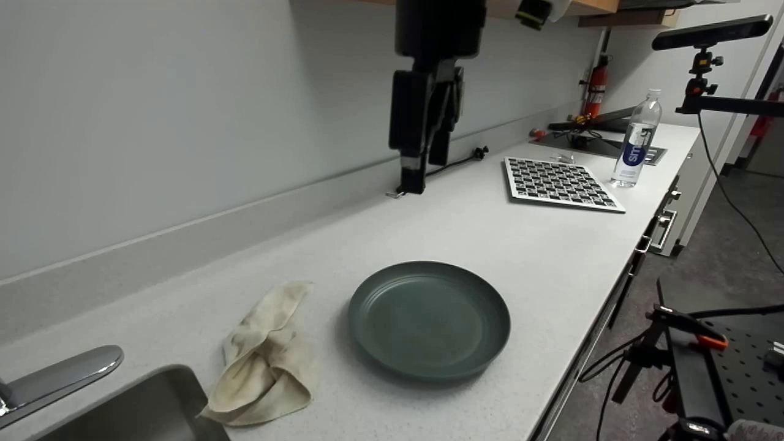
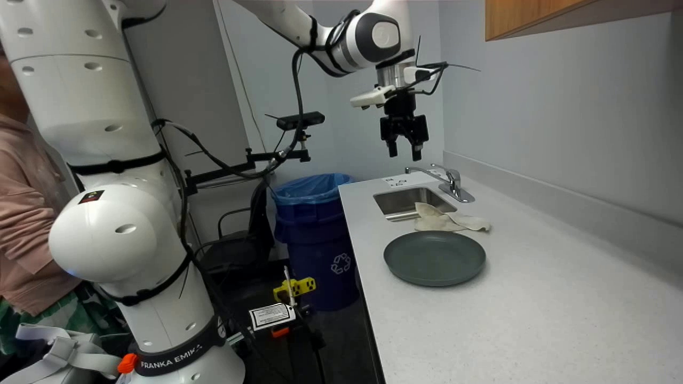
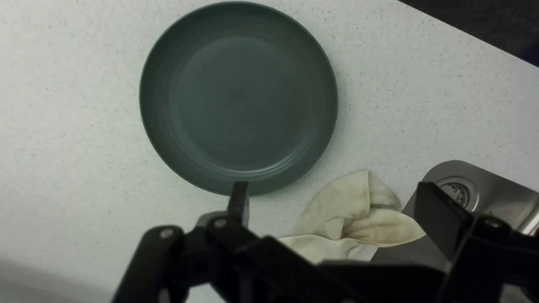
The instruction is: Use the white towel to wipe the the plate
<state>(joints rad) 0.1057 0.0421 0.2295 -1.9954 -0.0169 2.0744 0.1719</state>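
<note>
The gripper hung above the counter, its fingers well apart, while the crumpled towel lay between plate and sink.

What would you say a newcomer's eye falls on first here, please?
Probably the dark green plate on the pale counter. Next, the crumpled off-white towel beside it, reaching over the edge of the sink. The open black gripper hangs above the counter, holding nothing.
</note>
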